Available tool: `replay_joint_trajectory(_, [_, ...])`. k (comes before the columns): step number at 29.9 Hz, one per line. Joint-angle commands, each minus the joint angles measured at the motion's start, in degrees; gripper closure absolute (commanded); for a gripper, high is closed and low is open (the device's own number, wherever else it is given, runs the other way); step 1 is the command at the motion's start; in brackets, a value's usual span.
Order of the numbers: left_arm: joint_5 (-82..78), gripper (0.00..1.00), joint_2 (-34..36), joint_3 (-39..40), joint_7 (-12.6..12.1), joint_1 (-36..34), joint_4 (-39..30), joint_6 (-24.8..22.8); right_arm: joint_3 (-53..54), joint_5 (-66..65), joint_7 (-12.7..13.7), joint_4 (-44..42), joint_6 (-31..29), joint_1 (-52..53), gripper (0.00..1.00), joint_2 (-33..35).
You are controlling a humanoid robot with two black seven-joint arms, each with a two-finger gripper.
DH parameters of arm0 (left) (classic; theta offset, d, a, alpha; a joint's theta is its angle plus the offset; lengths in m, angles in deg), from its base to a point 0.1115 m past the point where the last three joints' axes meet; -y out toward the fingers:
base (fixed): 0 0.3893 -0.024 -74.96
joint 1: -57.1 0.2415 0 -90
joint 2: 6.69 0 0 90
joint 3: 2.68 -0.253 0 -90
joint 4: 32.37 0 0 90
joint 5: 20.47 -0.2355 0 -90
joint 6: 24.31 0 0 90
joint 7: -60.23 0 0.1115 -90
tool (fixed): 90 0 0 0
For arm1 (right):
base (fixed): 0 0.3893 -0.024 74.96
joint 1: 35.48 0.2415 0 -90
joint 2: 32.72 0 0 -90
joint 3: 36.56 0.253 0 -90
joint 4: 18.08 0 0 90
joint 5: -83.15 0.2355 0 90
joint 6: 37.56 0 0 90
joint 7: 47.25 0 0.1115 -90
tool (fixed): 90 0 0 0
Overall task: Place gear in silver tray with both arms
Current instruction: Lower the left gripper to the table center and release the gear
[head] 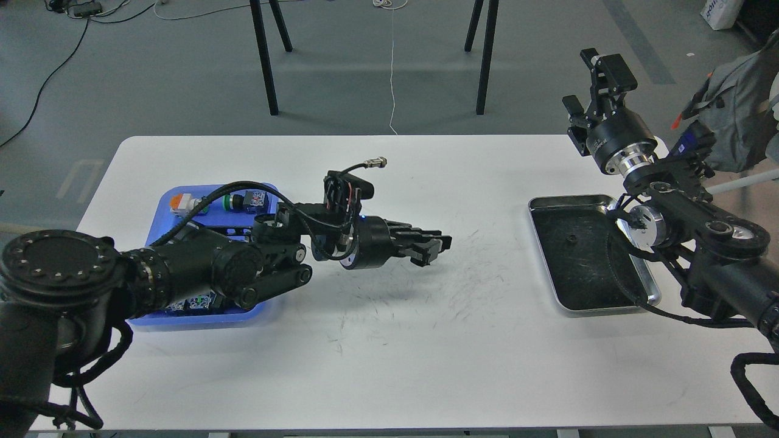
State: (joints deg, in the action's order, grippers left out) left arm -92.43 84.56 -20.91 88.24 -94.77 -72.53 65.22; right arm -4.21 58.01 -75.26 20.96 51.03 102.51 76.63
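Two black arms are reaching over the white counter (377,340). Left gripper (435,246) is hovering at frame centre, pointing right; its jaws are lying close together, nothing visible between them. Right gripper (593,82) is standing raised in the upper right, jaws apart and holding nothing. Silver tray (538,210) is sitting at right of centre, partly under the right arm, one small dark piece resting on its floor. Blue tray (159,210) of small parts is lying at left, beneath the left arm.
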Motion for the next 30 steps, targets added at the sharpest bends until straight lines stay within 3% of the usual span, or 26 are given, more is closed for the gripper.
replay_joint_trajectory(1, [-0.1, 0.91, -1.2, -3.1, 0.0, 0.9, 0.9, 1.8, -0.1, 0.0, 0.0, 0.0, 0.0, 0.2, 0.05, 0.1])
replay_joint_trajectory(30, [-4.0, 0.9, -1.2, -5.1, 0.0, 3.3, -1.9, 8.3, -1.3, -0.3, 0.0, -0.2, 0.0, 0.8, 0.05, 0.2])
